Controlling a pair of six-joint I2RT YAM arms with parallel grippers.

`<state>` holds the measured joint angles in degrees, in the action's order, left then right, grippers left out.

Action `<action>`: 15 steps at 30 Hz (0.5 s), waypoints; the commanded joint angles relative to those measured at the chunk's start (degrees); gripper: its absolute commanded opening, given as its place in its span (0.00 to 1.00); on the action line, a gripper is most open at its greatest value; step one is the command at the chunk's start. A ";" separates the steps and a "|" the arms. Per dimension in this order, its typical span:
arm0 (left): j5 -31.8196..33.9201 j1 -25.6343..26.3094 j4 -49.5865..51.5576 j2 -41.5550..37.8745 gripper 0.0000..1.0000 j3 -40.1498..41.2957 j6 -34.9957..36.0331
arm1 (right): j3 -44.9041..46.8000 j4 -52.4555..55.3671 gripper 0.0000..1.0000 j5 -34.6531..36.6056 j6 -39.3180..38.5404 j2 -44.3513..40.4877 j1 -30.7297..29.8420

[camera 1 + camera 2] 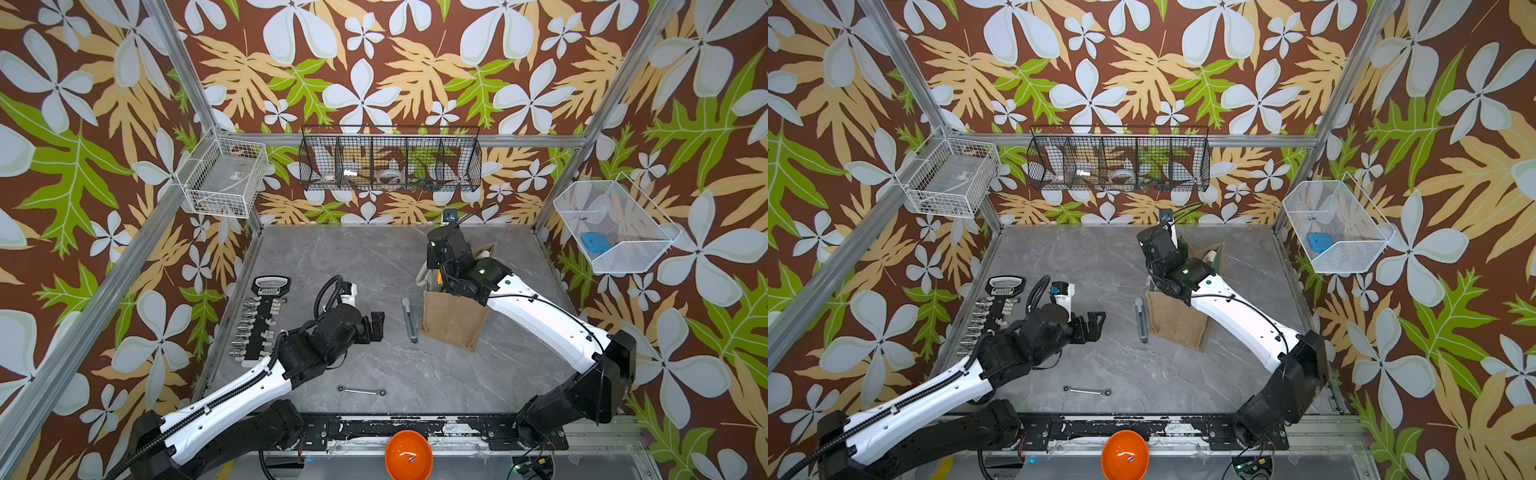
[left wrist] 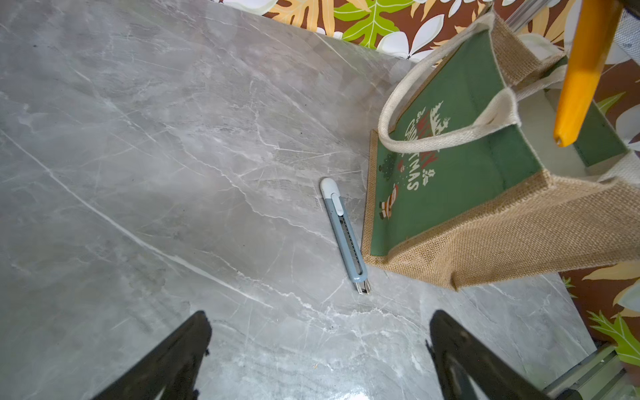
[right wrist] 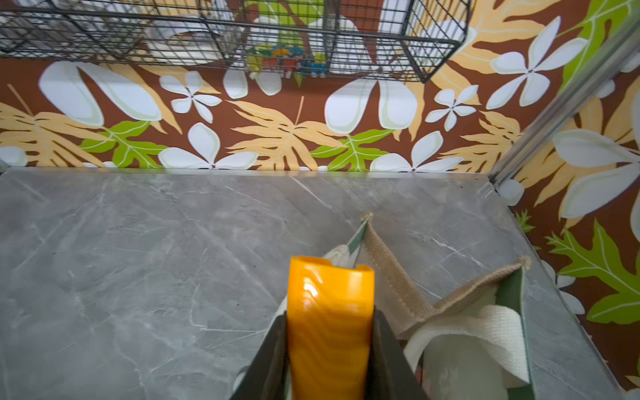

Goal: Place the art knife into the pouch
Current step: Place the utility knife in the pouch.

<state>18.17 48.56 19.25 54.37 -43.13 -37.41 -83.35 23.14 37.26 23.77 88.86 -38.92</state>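
Observation:
The art knife (image 1: 409,320) (image 2: 344,235), slim and blue-grey with a white end, lies flat on the grey table just left of the pouch. The pouch (image 1: 453,322) (image 2: 450,194) is a tan jute bag with a green Christmas panel and white handles, standing with its mouth open. My left gripper (image 1: 376,326) (image 2: 320,315) hovers open and empty to the left of the knife, which lies ahead of its jaws. My right gripper (image 3: 329,346) is shut on a yellow plastic bar (image 3: 330,311) (image 2: 581,76) at the pouch's mouth; in both top views the right wrist covers the mouth.
A black socket rack (image 1: 262,320) lies at the table's left edge. A small wrench (image 1: 361,390) lies near the front, an orange bowl (image 1: 408,455) below the front rail. Wire baskets hang on the walls: white (image 1: 224,178), black (image 1: 390,160), white (image 1: 615,226).

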 commanded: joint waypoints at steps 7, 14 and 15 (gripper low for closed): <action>-0.68 -0.04 -6.62 5.15 1.00 -2.64 1.83 | 5.94 -1.79 0.44 -0.53 3.03 -1.78 2.53; -1.56 -0.48 -5.71 14.22 1.00 -7.60 4.88 | 10.09 -1.96 0.96 -4.34 3.15 -5.79 2.53; -1.67 -0.84 -5.79 14.81 1.00 -7.83 5.17 | 10.29 -1.71 0.97 -4.90 3.04 -6.57 2.54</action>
<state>16.58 48.36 14.13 67.96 -49.98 -34.24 -73.47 22.41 34.11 26.74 83.70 -36.40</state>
